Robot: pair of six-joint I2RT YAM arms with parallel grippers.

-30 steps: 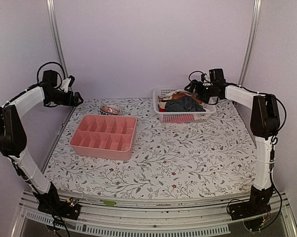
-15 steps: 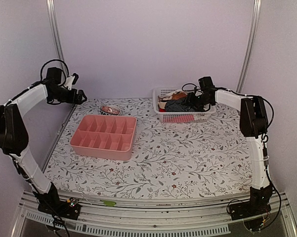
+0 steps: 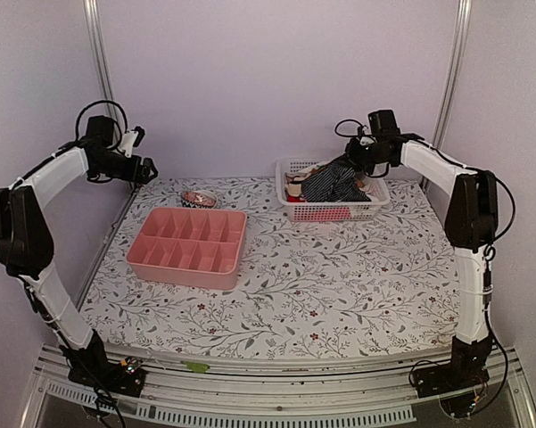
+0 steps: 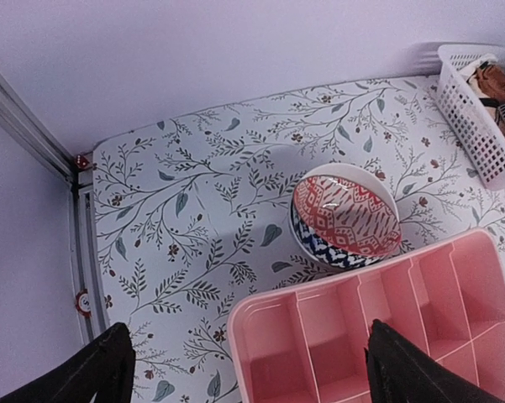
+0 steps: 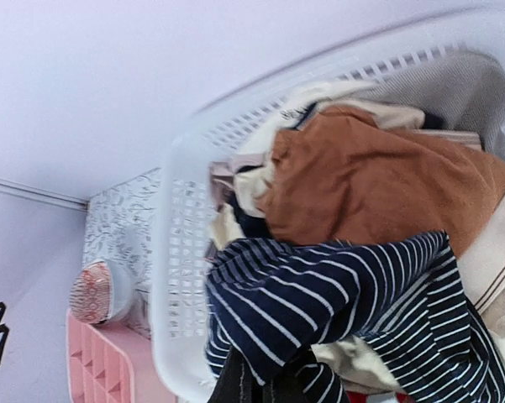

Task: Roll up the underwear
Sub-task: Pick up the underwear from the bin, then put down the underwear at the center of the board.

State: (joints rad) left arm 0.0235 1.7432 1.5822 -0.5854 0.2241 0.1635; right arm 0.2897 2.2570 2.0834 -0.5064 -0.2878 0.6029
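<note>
The underwear (image 3: 334,181), dark navy with thin white stripes, hangs partly lifted out of the white basket (image 3: 330,213) at the back right. My right gripper (image 3: 357,158) is shut on its upper fold. The right wrist view shows the striped underwear (image 5: 336,294) bunched and pinched between the dark fingers (image 5: 235,382) of my right gripper (image 5: 256,388) at the bottom edge. Its lower part still rests on other clothes. My left gripper (image 3: 146,171) hovers open and holding nothing at the back left. Seen from the left wrist, the left gripper (image 4: 248,363) stands with its fingers (image 4: 101,369) wide apart.
A pink divided tray (image 3: 187,248) lies left of centre, but right of centre in the left wrist view (image 4: 386,327). A small patterned bowl with a red thing in it lies behind it. An orange-brown garment (image 5: 378,185) and cream pieces fill the white basket (image 5: 172,277).
My right gripper dipped into the basket, shut on the striped underwear and rose, pulling the fabric up. The left arm shifted slightly and stayed open.
</note>
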